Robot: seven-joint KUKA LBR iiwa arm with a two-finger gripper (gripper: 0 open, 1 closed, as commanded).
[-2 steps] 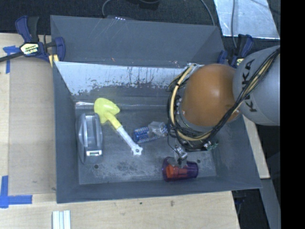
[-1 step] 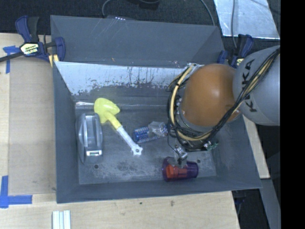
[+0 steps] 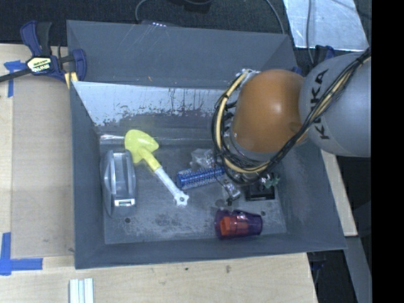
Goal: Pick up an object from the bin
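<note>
My gripper (image 3: pixel 232 191) hangs low in the right half of the bin, mostly hidden under the arm's orange cover. Just left of it lies a blue ridged thing like a comb or brush (image 3: pixel 199 177), its right end close to the gripper. A crumpled clear plastic piece (image 3: pixel 202 156) sits just behind the blue thing. In front of the gripper, near the bin's front wall, a small dark red container (image 3: pixel 238 224) lies on its side. Whether anything is held cannot be seen.
Left of centre lies a yellow-headed tool with a white handle (image 3: pixel 151 158), pointing toward the middle. A clear tape dispenser (image 3: pixel 120 180) lies at the far left of the floor. The arm and its cover hang over the bin's right side.
</note>
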